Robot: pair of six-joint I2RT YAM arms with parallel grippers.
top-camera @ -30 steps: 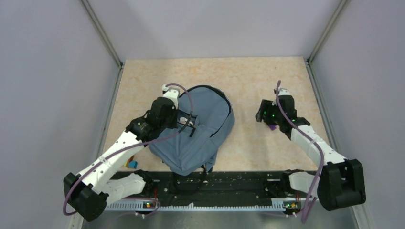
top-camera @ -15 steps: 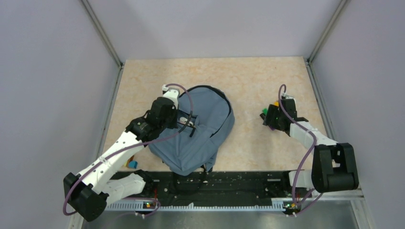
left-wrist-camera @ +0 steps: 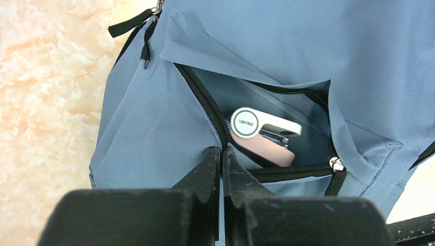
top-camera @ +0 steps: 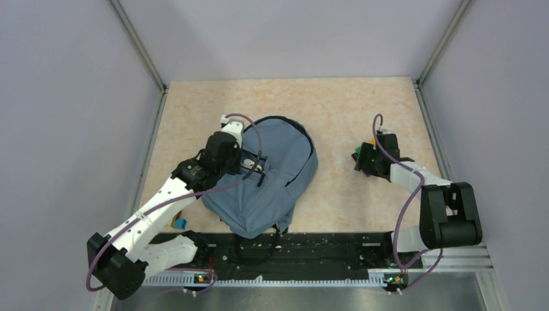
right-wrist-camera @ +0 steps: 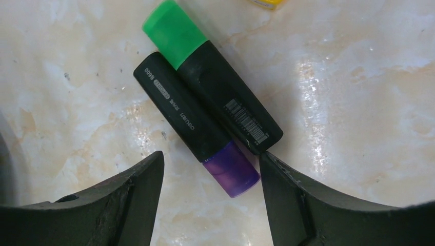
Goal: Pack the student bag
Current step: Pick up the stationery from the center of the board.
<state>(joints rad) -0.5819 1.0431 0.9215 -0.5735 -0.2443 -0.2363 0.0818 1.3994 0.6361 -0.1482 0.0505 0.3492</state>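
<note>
Near your left arm's base, a few small coloured bits (top-camera: 178,222) lie on the table (top-camera: 324,103); you can't make out what they are. Your left gripper (left-wrist-camera: 221,163) is closed, its fingers pinching the near edge of the front pocket (left-wrist-camera: 308,146) on the backpack (left-wrist-camera: 287,46). The backpack lies flat on the table left of centre, close to the arm bases. The pocket is unzipped and gapes open. Inside it rests a white-and-pink stapler (left-wrist-camera: 264,134), with the zipper pull (left-wrist-camera: 336,164) just beside it.

Over on the right, your right gripper (right-wrist-camera: 210,160) is low over the table with its jaws spread wide and nothing held. Two black markers lie side by side, touching. The purple-capped marker (right-wrist-camera: 197,125) has its cap end between the fingers, and the green-capped marker (right-wrist-camera: 220,97) points the other way. A yellow object (right-wrist-camera: 267,3) shows only at the top edge of the wrist view.
</note>
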